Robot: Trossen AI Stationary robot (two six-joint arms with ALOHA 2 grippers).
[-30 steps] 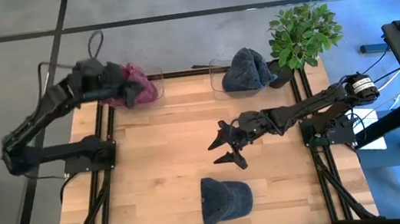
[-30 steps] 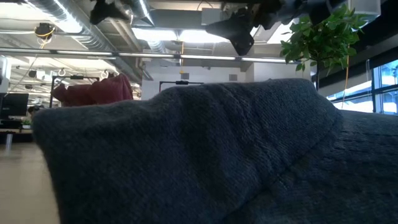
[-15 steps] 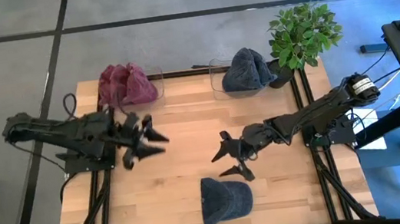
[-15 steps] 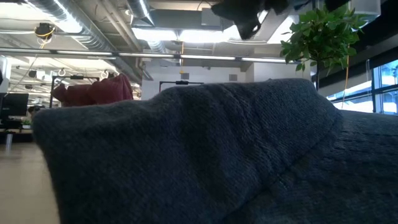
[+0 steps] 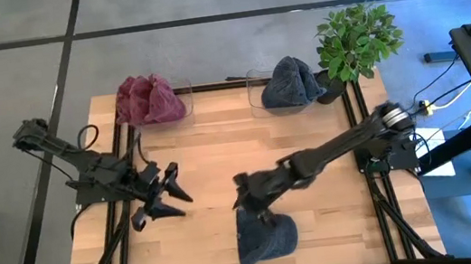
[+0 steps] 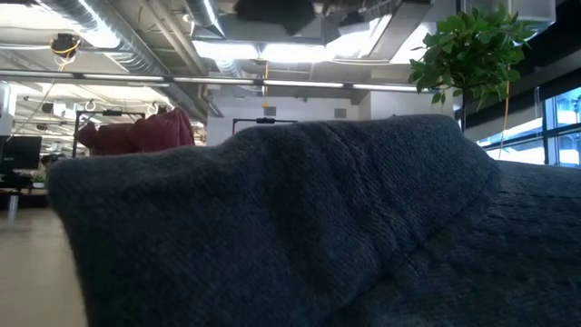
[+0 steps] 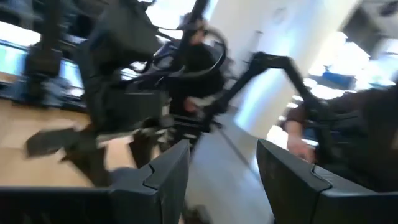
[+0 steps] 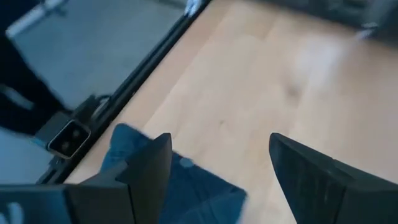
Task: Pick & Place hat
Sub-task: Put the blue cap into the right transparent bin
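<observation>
A blue-grey knit hat (image 5: 266, 237) lies flat on the wooden table near its near edge; it fills the low view (image 6: 300, 227). My right gripper (image 5: 249, 203) is open and hovers over the hat's far-left edge. In the right wrist view, the gripper (image 8: 219, 142) has the hat (image 8: 177, 186) below and between its fingers. In the low view it (image 6: 272, 11) shows high above the hat. My left gripper (image 5: 162, 199) is open over the table's left part, also seen in its wrist view (image 7: 222, 149).
A red hat (image 5: 151, 99) sits in a clear bin at the far left, a grey hat (image 5: 291, 84) in a clear bin at the far middle. A potted plant (image 5: 357, 38) stands at the far right corner. Bare wood (image 5: 211, 153) lies between the arms.
My left gripper has left the red hat's bin and swung toward the near edge, now high over the table's left part, open. My right gripper has moved toward the near edge and left, down to the blue-grey hat's far edge. The hats have stayed put.
</observation>
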